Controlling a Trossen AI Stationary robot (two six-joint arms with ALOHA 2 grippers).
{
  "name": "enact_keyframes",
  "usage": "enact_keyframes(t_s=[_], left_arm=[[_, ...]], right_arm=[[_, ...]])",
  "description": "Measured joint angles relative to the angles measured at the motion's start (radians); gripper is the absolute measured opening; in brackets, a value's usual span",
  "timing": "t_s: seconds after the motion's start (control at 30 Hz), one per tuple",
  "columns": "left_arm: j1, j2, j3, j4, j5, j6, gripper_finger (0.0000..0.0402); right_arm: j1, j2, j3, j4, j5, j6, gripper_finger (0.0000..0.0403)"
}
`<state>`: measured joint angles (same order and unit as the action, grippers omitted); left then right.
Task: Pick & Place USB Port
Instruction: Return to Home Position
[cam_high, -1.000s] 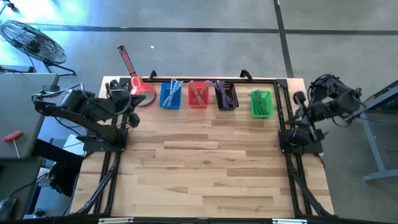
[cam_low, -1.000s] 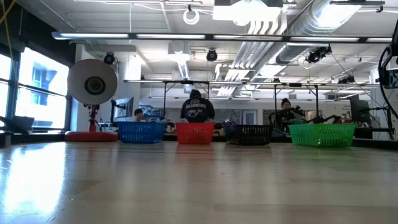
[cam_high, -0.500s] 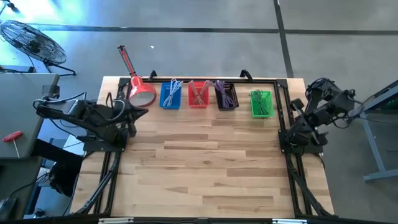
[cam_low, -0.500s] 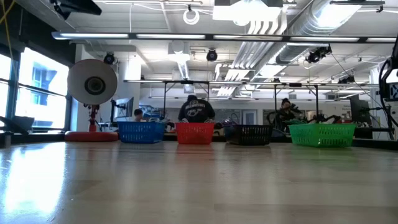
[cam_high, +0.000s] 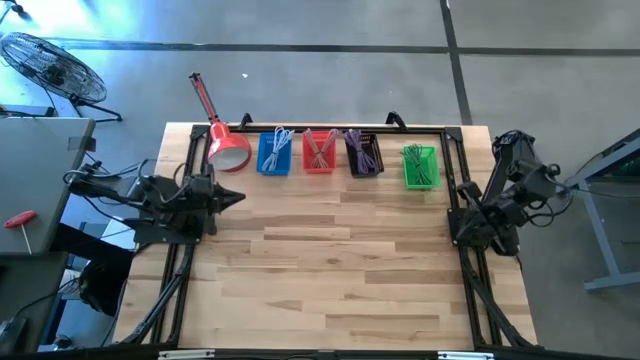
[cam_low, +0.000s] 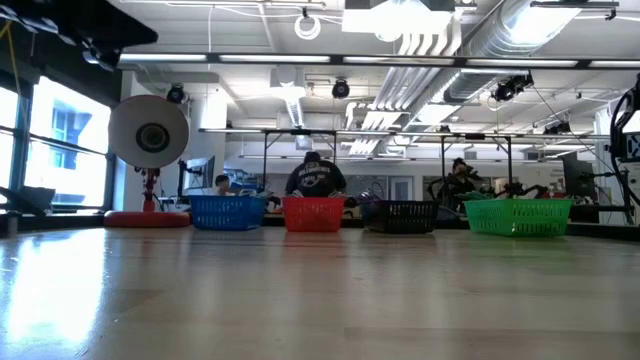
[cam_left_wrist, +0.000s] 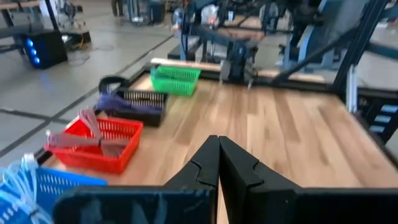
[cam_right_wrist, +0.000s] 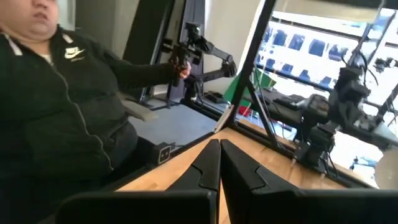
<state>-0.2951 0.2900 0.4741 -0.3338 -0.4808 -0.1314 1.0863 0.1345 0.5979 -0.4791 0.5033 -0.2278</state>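
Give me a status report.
Left gripper shut, empty, left edge. Right gripper shut, empty, right edge. Cables in blue bin, red bin, black bin, green bin. Nothing in the way.

table is bare wood nearly everywhere, loads of room to pass. only blockers are the blue bin, red bin, black bin and green bin lined along the far edge, plus a red lamp beside the blue one.

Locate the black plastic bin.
High view: the black plastic bin sits at the table's far edge, between the red plastic bin and the green plastic bin.

Left arm, right arm: black, jointed, loose cables (thin, black); left pincer fingers angular, dark.
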Motion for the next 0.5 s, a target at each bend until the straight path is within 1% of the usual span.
enact_keyframes(t_s=[0.1,0.27,0.4,0.5], left_arm=[[0.0,-0.007,-0.03,-0.007,0.0,0.0,0.0],[0.0,-0.008,-0.036,-0.004,0.03,0.01,0.0],[0.0,-0.008,-0.036,-0.003,0.034,0.015,0.0],[0.0,-0.008,-0.036,-0.003,0.034,0.023,0.0]], right_arm=[[0.0,0.0,-0.034,0.053,-0.025,-0.039,0.0],[-0.014,0.0,-0.125,0.156,-0.038,-0.096,0.0],[-0.087,0.012,-0.195,0.223,-0.047,-0.091,0.0],[-0.16,0.035,-0.193,0.243,-0.122,-0.084,0.0]])
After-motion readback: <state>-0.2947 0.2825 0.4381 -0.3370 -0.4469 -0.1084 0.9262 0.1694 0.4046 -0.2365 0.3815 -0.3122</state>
